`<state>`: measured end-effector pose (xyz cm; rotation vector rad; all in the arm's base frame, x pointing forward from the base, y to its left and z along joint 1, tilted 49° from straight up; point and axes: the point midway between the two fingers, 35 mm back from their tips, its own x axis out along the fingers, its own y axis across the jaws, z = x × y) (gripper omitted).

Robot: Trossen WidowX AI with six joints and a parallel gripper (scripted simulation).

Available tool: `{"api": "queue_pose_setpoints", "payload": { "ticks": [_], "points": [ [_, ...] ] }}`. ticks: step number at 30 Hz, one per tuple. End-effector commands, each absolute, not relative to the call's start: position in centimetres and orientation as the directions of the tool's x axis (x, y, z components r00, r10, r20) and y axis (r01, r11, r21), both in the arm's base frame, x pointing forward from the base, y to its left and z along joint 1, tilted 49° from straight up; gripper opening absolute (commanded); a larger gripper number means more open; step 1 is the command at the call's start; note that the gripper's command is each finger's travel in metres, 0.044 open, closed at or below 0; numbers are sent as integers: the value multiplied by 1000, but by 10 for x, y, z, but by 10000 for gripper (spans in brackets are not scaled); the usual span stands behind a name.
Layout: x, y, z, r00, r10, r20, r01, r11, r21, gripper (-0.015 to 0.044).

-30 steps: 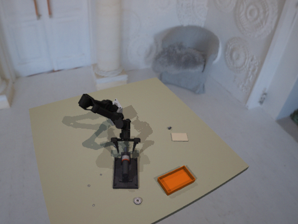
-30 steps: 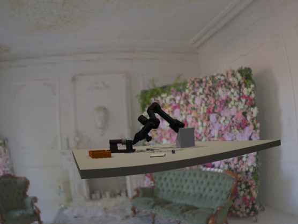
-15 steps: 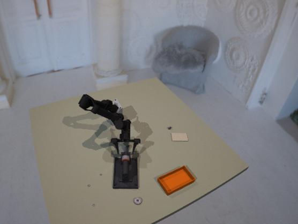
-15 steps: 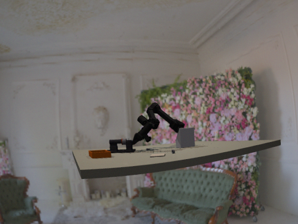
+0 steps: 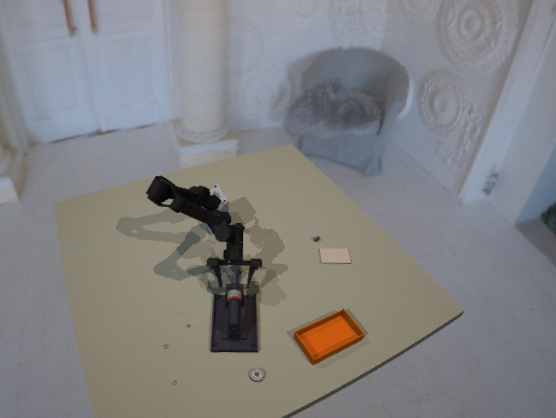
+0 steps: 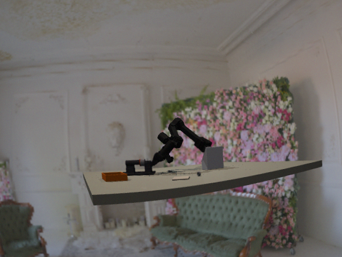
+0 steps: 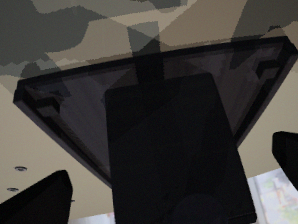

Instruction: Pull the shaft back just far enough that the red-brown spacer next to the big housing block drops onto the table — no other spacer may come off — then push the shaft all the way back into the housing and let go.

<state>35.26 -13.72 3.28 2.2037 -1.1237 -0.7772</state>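
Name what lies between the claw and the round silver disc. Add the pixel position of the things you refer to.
The dark fixture (image 5: 234,315) (image 6: 130,168) (image 7: 165,125) lies between the claw (image 5: 234,286) (image 6: 154,163) (image 7: 173,163) and the round silver disc (image 5: 252,378); the top view shows it.

- Tray: orange, plastic-like, smooth walls.
- Table: matt, smooth top.
- Arm: black, matt, plastic-like.
- Base plate: dark, smooth, low sheen.
- Disc: grey, metallic look.
- Cushion: rough, fur-like pile.
- Sofa: tufted cloth, wood-like frame.
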Motion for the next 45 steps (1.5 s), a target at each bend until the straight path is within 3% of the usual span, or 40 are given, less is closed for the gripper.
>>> {"api": "queue_pose_setpoints", "payload": {
  "ticks": [1, 2, 18, 21, 45],
  "points": [
    [357, -136, 34, 489, -837, -245, -524, -507, 684, 440],
    [357, -136, 34, 489, -837, -245, -524, -507, 684, 440],
    [353, -137, 33, 486, -838, -247, -524, -506, 685, 20],
    [353, -137, 33, 486, -838, -247, -524, -506, 685, 0],
    [343, -131, 29, 489, -837, -246, -524, -507, 684, 0]
  ]
}}
